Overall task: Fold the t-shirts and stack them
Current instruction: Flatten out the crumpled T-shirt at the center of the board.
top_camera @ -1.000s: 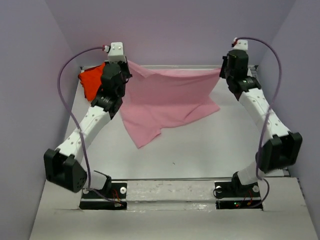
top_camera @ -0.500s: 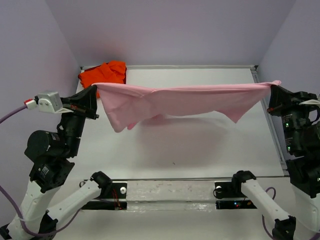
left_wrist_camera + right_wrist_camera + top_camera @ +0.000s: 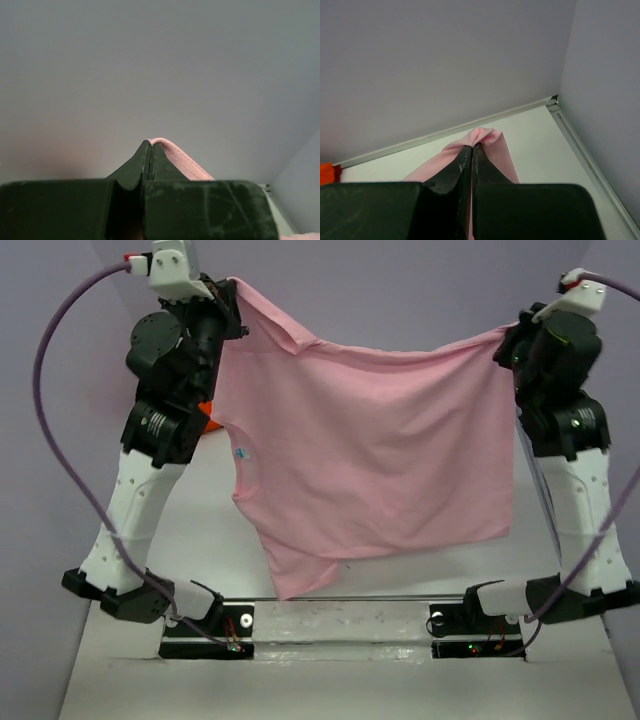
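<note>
Pink shirt: light pink cloth t-shirt (image 3: 380, 450) hangs unfolded above white worktop (image 3: 420, 575).
Hands: left hand (image 3: 228, 288), right hand (image 3: 506, 340) clamped on its top corners.
Outstanding: we judge folding, stacking with orange-red cloth t-shirt (image 3: 326, 172).

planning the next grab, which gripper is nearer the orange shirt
Left: left gripper holds the pink shirt up near the orange shirt; right gripper holds the opposite corner.

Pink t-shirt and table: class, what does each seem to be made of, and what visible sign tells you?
Pink t-shirt: thin, soft knit cloth, probably cotton jersey, matte; it hangs limp, sags along the top and creases. Table: hard, smooth white sheet, maybe laminate or painted board; flat, even, with little shine.
</note>
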{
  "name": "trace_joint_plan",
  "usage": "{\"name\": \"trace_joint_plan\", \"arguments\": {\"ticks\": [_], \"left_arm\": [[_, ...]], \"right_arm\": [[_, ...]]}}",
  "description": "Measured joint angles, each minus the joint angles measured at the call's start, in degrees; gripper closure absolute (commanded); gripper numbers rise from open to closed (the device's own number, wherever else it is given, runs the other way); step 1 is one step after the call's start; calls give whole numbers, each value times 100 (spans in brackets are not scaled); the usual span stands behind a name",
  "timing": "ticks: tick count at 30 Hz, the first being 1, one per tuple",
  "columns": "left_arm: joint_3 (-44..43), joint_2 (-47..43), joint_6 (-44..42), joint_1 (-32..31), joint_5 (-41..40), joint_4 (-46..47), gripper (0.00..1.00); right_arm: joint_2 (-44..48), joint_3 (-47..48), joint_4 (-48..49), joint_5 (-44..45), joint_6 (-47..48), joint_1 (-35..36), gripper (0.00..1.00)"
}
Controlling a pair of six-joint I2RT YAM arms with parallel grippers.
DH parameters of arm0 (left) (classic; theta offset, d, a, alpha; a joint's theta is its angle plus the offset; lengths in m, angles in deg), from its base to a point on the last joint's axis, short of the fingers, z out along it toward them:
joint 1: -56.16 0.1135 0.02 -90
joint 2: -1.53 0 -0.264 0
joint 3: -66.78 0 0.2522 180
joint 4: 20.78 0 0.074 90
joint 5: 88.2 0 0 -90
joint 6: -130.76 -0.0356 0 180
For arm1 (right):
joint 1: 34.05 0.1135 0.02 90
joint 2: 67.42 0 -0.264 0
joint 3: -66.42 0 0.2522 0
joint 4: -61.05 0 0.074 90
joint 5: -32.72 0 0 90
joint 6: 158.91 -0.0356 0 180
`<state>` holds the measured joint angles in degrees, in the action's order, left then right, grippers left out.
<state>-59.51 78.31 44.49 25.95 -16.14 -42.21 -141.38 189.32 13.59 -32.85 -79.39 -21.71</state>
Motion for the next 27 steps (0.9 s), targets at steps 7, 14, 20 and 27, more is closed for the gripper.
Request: {"name": "trace_joint_plan", "arguments": {"ticks": [7,14,20,27], "left_arm": [[1484,1274,168,1054,328,643,100],[2492,3233,260,1552,398,1792,100],[1661,5254,278,1733,426,1875,100],[1261,5543,278,1744,457,1961,100]], "right_arm": [[-2111,-1010,745,382,-55,-15,100],[-4854,-804,1384,553,-227,-103,100],[-6170,-94,1475,592,-144,-98,100],[-6159,208,1753,514,2,-144,100]]}}
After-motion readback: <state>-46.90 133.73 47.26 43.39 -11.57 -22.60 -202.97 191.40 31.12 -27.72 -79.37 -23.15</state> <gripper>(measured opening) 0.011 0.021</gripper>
